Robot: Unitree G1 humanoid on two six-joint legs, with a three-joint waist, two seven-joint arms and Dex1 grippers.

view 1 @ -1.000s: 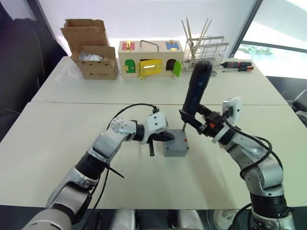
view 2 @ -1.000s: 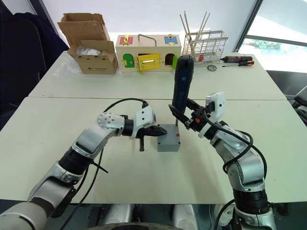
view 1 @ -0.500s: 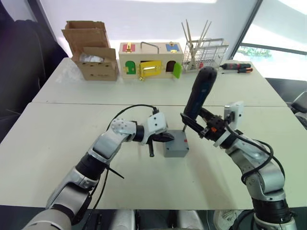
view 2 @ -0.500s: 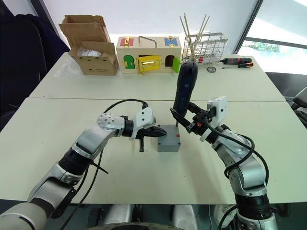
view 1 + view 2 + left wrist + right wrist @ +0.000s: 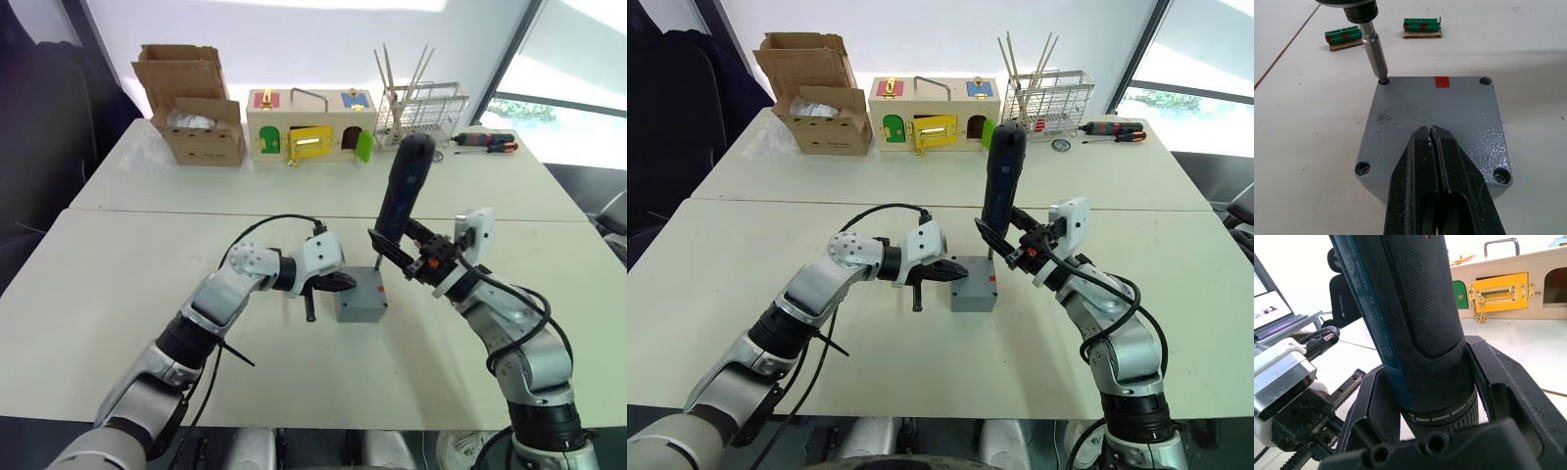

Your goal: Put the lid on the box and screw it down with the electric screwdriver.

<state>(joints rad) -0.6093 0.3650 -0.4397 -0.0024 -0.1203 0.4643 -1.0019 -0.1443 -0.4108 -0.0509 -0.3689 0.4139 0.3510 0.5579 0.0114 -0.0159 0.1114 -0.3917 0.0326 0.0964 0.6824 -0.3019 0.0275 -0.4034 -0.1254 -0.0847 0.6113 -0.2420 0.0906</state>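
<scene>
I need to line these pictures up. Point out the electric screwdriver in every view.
Left eye view: electric screwdriver upright, right of centre, bit down on the lid.
Right eye view: same pose, centre.
Left wrist view: its metal bit sits in a corner hole of the lid.
Right wrist view: its black body rises from the right gripper.
Shared landmark: the lid's red mark.
</scene>
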